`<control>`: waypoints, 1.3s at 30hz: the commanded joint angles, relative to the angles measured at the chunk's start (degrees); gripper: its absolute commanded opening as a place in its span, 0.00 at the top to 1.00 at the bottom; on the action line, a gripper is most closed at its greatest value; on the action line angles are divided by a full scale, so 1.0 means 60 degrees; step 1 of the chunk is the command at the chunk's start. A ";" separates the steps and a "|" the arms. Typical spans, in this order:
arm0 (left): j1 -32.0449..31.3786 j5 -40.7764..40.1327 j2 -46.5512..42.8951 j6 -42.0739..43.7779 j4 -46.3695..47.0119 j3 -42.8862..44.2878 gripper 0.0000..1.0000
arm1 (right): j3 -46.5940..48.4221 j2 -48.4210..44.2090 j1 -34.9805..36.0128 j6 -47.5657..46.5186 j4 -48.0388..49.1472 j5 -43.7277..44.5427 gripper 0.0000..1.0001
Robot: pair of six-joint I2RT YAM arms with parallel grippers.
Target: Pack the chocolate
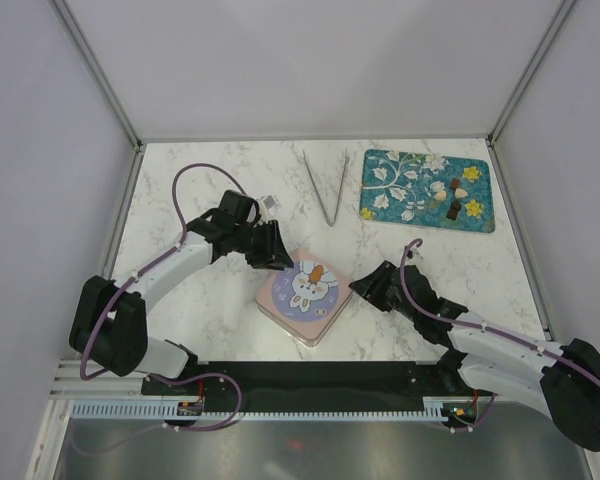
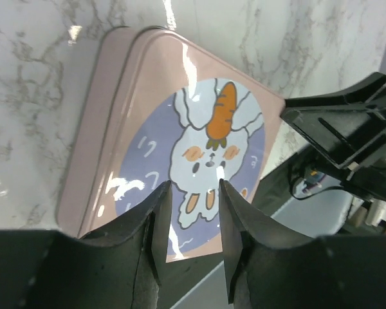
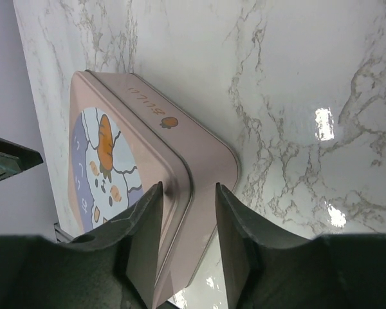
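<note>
Several small brown and cream chocolates [image 1: 453, 197] lie on the teal flowered mat [image 1: 400, 170] at the back right. A closed pink tin [image 1: 280, 300] with a bunny and carrot lid sits at the table's middle front. My left gripper [image 1: 276, 257] is open and empty just above the tin's far-left edge; in the left wrist view its fingertips [image 2: 194, 193] frame the lid [image 2: 154, 96]. My right gripper [image 1: 364, 285] is open and empty at the tin's right side; in the right wrist view its fingertips [image 3: 188, 193] straddle the tin's rim [image 3: 180, 145].
Metal tongs [image 1: 327, 187] lie at the back middle, left of the mat. White walls enclose the marble table [image 1: 180, 200]. A black rail [image 1: 310, 378] runs along the near edge. The right arm's gripper shows in the left wrist view [image 2: 350, 132].
</note>
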 commanded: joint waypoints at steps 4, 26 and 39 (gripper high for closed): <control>-0.0018 -0.1218 0.0044 0.0845 -0.1054 0.0072 0.60 | 0.0062 -0.0323 0.0012 -0.0379 -0.0127 0.0283 0.50; -0.0033 -0.1027 -0.0205 0.0347 -0.0146 -0.1613 0.66 | 0.2770 -0.1203 0.0012 -0.2573 -0.3191 -0.0007 0.83; -0.0033 -0.0940 -0.0395 -0.0092 0.0498 -0.2360 0.66 | 0.1120 0.3481 0.0540 -0.0951 0.4597 -0.5826 1.00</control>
